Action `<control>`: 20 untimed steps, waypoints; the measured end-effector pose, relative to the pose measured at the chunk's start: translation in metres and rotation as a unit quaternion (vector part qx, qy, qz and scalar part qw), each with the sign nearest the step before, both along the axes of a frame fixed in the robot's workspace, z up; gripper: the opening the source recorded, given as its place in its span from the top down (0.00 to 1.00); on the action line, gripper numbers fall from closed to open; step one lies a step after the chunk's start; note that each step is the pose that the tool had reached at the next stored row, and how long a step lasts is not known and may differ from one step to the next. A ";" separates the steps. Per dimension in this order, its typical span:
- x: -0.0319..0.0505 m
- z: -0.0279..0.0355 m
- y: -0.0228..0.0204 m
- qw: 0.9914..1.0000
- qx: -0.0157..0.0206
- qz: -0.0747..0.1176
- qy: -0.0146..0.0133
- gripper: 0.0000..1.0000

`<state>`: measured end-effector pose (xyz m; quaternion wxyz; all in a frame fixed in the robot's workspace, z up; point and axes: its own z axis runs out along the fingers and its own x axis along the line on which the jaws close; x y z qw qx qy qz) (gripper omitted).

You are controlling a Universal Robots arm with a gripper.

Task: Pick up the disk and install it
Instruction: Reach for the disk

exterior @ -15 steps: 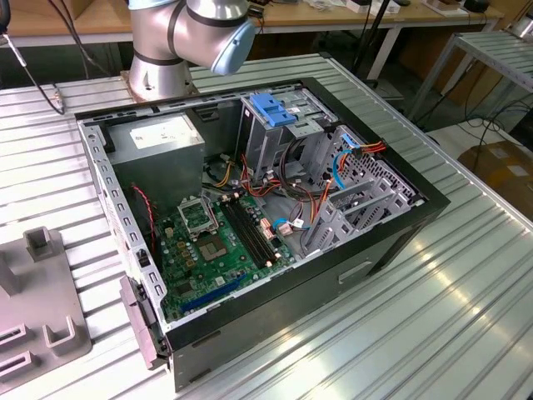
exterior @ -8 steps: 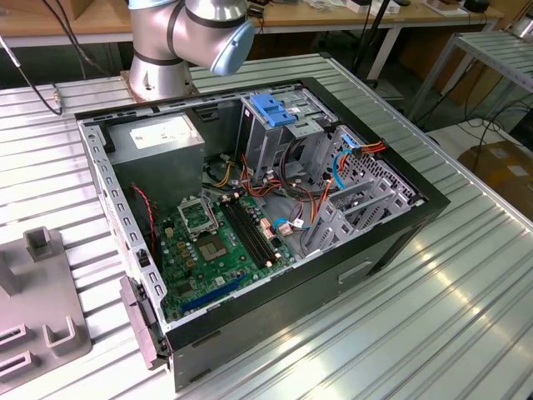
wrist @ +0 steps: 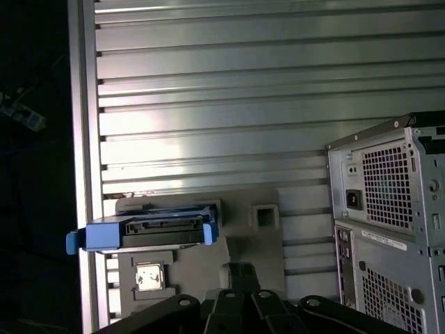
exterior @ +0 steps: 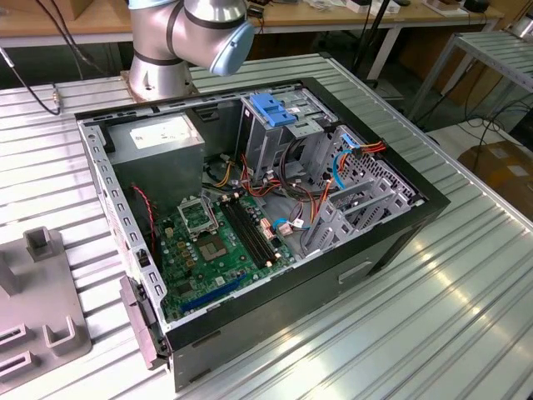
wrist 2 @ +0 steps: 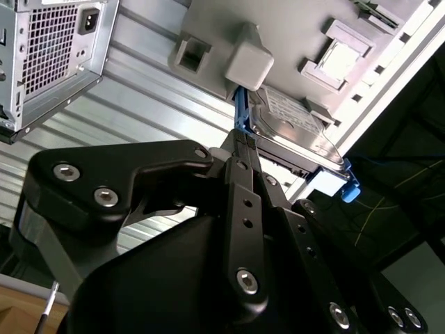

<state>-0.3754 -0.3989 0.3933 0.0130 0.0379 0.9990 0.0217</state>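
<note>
Fingers: the arm's black metal fingers (wrist 2: 243, 149) look drawn together, or very nearly so. Nothing shows between them and they hold nothing.
Tip position: in the second wrist view the tips sit just beside one corner of the disk (wrist 2: 295, 122), a flat grey metal hard drive in a bright blue plastic carrier. I cannot tell whether they touch it.
Disk: it stands on edge in a light grey plastic fixture (wrist: 268, 257), connector edge toward the arm, close to the rim of the ribbed aluminium surface (wrist: 208, 83).
Case: the open black desktop computer case (exterior: 391, 242), with its grey metal drive cage (exterior: 266, 146), stands apart from the fixture.
Risk: fingers this close cannot straddle the drive. Pressing on, they would likely strike its edge or a blue rail — tilting it in the fixture, or tipping it toward the surface's rim.
</note>
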 end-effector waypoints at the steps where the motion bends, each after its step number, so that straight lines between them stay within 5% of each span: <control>1: -0.0026 -0.0001 0.0000 1.000 0.000 0.000 0.000 0.90; 11: -0.0338 -0.0001 0.0015 1.000 0.000 0.000 0.000 0.90; 20: -0.0458 0.0000 0.0026 1.000 0.000 0.000 0.000 0.90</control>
